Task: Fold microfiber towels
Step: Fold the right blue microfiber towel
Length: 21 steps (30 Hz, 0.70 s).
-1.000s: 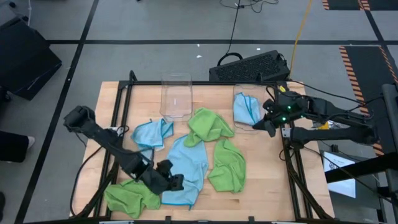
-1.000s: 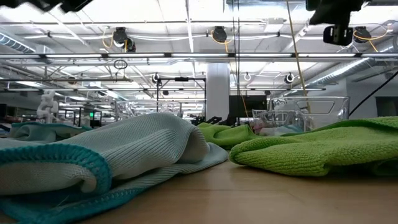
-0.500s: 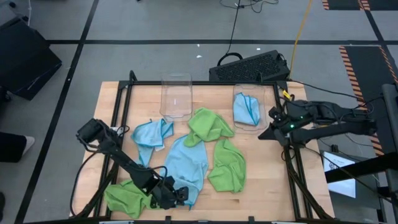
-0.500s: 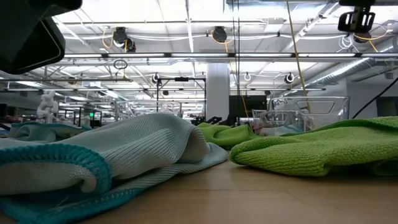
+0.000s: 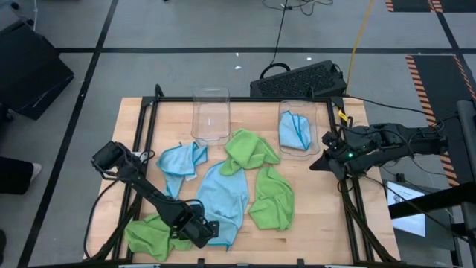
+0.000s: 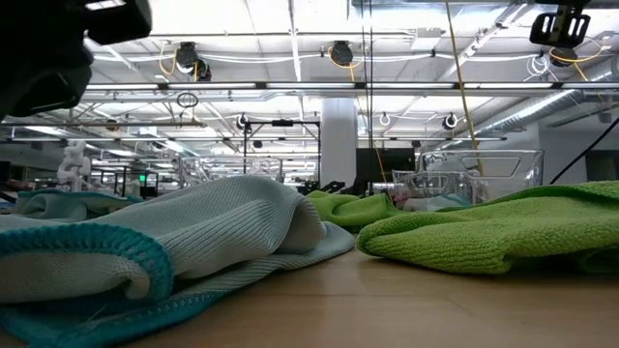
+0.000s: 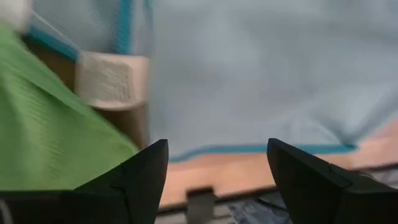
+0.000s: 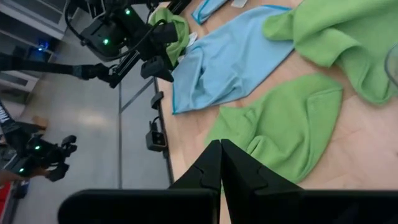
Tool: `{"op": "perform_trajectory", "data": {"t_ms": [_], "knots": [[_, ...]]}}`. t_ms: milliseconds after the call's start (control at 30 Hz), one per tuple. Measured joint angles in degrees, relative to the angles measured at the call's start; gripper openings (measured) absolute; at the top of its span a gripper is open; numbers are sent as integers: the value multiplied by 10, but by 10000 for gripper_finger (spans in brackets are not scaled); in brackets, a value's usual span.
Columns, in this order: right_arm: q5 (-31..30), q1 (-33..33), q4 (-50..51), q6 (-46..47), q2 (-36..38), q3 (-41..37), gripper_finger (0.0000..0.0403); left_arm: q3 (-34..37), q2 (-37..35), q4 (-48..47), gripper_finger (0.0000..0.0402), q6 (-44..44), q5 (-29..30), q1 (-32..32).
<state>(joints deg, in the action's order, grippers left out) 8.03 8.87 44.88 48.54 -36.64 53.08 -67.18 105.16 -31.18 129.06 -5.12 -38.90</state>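
A large light blue towel [image 5: 227, 195] lies spread and rumpled mid-table, its teal-hemmed near edge [image 7: 249, 149] on the wood. My left gripper [image 5: 206, 231] [image 7: 217, 171] stands open just above that edge near its left corner, fingers pointing steeply down, beside a crumpled green towel [image 5: 152, 237]. Two more green towels [image 5: 270, 197] [image 5: 250, 149] and a small blue towel [image 5: 183, 158] lie around it. Another blue towel [image 5: 295, 129] sits in a clear bin. My right gripper [image 5: 318, 161] [image 8: 221, 163] is shut and holds nothing, raised at the table's right edge.
Two clear plastic bins [image 5: 210, 115] [image 5: 306, 128] stand at the far side of the wooden table. A black frame rail [image 5: 141, 141] runs along the table's sides. A dark case [image 5: 297, 78] lies beyond the far edge. Bare wood shows along the near right.
My left gripper has gone down and toward the table's near edge, tipping to point more steeply down, and now hangs over the blue towel's near left edge. My right arm has swung a little toward the near edge, its gripper still shut. The towels have not moved.
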Motion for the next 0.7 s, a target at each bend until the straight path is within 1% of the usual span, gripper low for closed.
{"op": "perform_trajectory", "data": {"t_ms": [100, 200, 367, 567, 700], "knots": [[-13, 2, 0, -7, -1, 0, 2, 2, 0, -20, 265, -21, 17, -1], [-21, 3, 0, -12, -2, 0, 2, 10, 0, -36, 245, -36, -1, 4], [-21, 3, 0, -13, -4, 0, 2, 24, 0, -36, 208, -43, -4, 4], [-21, 3, 0, -20, -4, 0, 2, 59, -2, 16, 162, -46, -15, 4], [-21, 3, 0, -27, -4, 0, 2, 73, -3, 38, 114, -72, -17, 6]]}}
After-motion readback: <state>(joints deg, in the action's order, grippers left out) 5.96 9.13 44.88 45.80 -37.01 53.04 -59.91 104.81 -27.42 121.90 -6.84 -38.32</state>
